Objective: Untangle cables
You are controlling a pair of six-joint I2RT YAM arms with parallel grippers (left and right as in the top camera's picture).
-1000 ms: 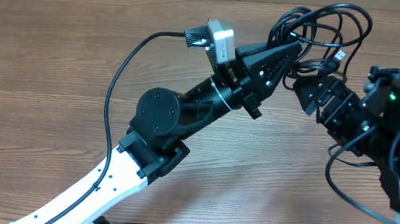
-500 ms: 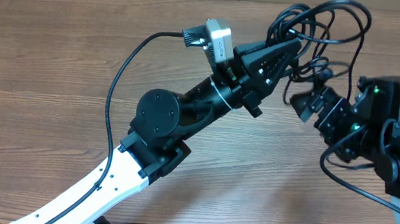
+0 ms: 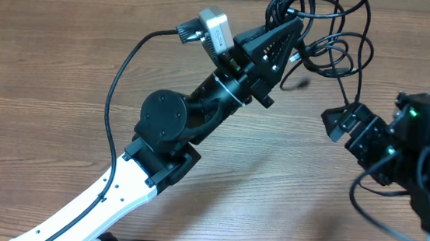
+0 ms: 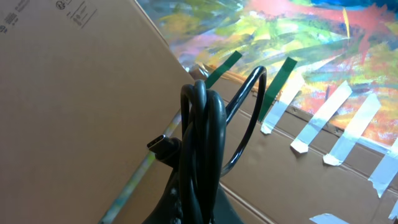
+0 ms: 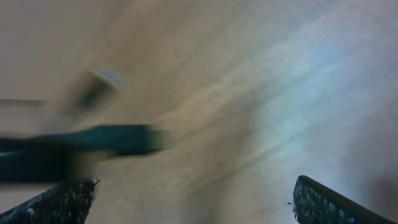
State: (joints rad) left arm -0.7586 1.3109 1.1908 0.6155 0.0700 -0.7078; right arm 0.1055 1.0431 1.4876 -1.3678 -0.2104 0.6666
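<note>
The cables (image 3: 324, 46) are a tangle of thin black loops lifted off the wooden table (image 3: 49, 51) at the top centre. My left gripper (image 3: 292, 24) is shut on the bundle. In the left wrist view several strands of the cables (image 4: 202, 134) run up out of my left gripper (image 4: 202, 213), with a small plug (image 4: 163, 147) at the left. My right gripper (image 3: 338, 122) stands open below and to the right of the loops, apart from them. In the blurred right wrist view my right gripper (image 5: 193, 205) holds nothing, and a dark plug end (image 5: 121, 139) hangs ahead of it to the left.
The left arm (image 3: 160, 123) crosses the table from the bottom left, with its grey camera box (image 3: 213, 31) and thick wire (image 3: 116, 88). The left wrist view shows a cardboard box (image 4: 68, 99) and taped painted board (image 4: 323, 124) behind.
My left gripper has shifted left with the cables, keeping the loops lifted. The right gripper has drawn back down and right, away from them, still open.
</note>
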